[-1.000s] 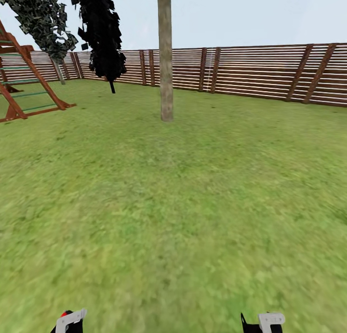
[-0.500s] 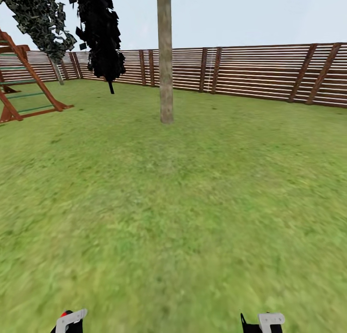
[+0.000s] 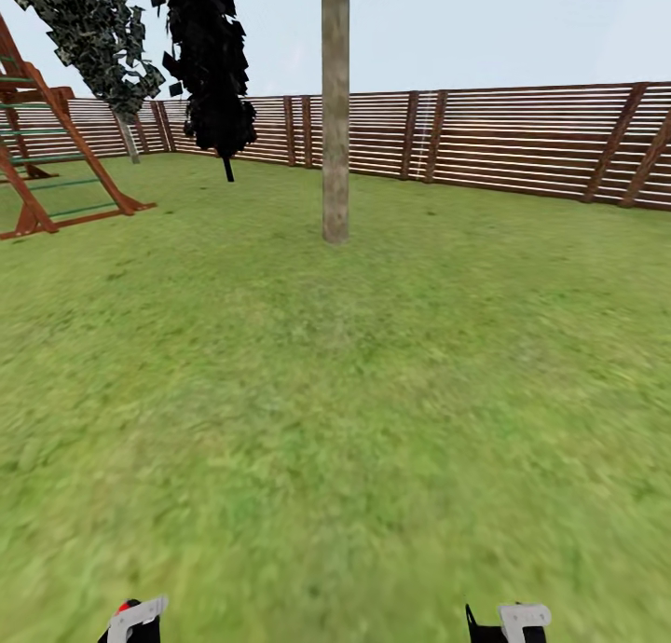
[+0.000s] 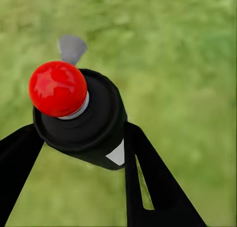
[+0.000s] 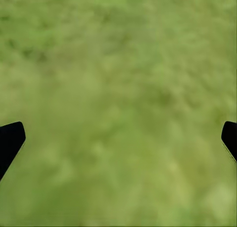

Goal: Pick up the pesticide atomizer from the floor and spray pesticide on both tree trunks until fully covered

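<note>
Left gripper [image 4: 79, 138]: dark fingers [image 4: 148, 182] clamped on spray bottle [image 4: 81, 118], red tip [image 4: 58, 88] poking out beyond them, over grass [image 4: 187, 64]. Right gripper [image 5: 118, 138]: fingers [image 5: 10, 140] spread wide, bare grass between. Tree trunk [image 3: 335, 112] well ahead of both.

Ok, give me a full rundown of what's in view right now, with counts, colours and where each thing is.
tree trunk: one, grey-brown, straight ahead on the lawn, crown cut off by the frame.
leaning trees: two, dark ragged foliage, far left by the fence.
fence: one, brown horizontal slats, across the back.
play frame: one, red-brown wood with green rungs, far left.
grass: green, covering the ground.
pesticide atomizer: one, black with red tip and white patch, held between the left fingers.
left gripper: shut on the atomizer, lower left of head view.
right gripper: open, over grass.
</note>
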You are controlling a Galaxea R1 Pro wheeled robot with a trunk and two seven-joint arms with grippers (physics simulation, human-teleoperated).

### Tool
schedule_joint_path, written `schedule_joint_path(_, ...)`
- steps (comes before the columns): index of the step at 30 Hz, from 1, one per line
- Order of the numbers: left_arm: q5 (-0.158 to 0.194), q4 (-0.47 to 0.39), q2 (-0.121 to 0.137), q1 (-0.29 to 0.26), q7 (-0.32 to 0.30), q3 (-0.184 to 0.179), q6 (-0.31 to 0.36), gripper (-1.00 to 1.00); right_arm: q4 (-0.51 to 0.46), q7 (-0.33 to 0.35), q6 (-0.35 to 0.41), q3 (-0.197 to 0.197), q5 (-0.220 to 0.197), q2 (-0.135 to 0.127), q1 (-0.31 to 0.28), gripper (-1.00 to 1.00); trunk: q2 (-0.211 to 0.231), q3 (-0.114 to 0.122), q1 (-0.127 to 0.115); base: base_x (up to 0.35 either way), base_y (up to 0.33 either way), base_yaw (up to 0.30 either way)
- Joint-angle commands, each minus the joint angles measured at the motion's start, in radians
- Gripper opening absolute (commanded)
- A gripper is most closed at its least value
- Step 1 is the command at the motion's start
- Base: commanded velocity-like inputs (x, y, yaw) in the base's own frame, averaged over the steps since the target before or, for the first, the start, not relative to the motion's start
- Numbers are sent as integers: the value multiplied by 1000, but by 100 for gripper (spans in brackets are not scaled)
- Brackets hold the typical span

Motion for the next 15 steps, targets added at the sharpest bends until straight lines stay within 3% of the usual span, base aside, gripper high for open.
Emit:
schedule_joint_path(1,-10,1,0,-1,2,7,-4,-100,1,-3,-3,-7,11,0,-1,100,0,-1,0,339,0,0)
schedule_joint_path(15,-10,1,0,-1,2,7,-4,-100,1,-3,-3,-8,11,0,-1,100,0,-1,0,339,0,0)
